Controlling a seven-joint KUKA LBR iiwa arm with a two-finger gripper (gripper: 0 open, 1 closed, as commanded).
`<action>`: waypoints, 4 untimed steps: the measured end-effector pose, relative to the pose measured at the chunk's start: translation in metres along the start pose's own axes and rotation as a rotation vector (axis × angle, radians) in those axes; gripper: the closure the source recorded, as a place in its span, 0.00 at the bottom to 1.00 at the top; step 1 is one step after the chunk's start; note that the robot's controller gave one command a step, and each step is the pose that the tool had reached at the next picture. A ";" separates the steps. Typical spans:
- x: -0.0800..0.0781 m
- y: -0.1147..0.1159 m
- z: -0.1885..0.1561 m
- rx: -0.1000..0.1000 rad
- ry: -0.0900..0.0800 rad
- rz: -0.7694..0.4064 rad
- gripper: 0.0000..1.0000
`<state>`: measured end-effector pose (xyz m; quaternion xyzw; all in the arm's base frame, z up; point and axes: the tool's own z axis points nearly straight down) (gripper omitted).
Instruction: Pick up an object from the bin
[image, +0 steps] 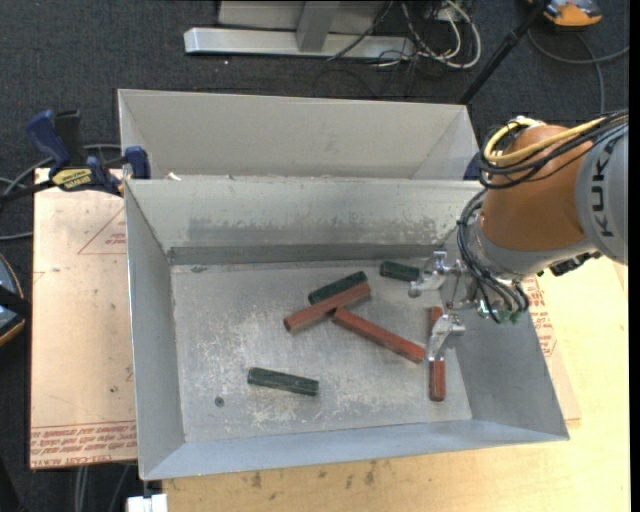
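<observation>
Camera view: the claw (432, 310) stands at the right of the grey metal bin (150, 330), low over the floor, with its two metal fingers (443, 338) spread apart and nothing visibly clamped between them. The nearest thing is a short red-brown bar (437, 380), lying almost upright in the frame at the lower right of the floor. Its upper end passes under the lower finger; contact cannot be confirmed. Judged by its look, this bar is rigid, light and straight-edged, with flat long faces; it should not deform or break under pressure. Recommended hold: across the narrow width near mid-length, so that the bar does not pivot. The smooth metal floor may let it slide if pushed from one side only. A longer red-brown bar (378, 336) lies slanted just left of the claw, its lower right end close to the short bar, and could be nudged or caught with it. Further left, another red-brown bar (325, 309) lies with a dark green bar (338, 289) against its upper side. A small dark green block (400, 270) lies near the back wall, just left of the upper finger. A separate dark green bar (283, 381) lies well apart at the lower left. The right sloping wall is close and limits approach from that side.
</observation>
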<state>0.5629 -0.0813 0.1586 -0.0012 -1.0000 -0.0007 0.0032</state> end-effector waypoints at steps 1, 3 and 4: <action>-0.002 0.000 -0.004 0.001 -0.008 -0.002 0.00; 0.028 -0.002 0.069 0.000 -0.006 0.170 1.00; 0.014 -0.003 -0.065 0.000 -0.009 0.219 1.00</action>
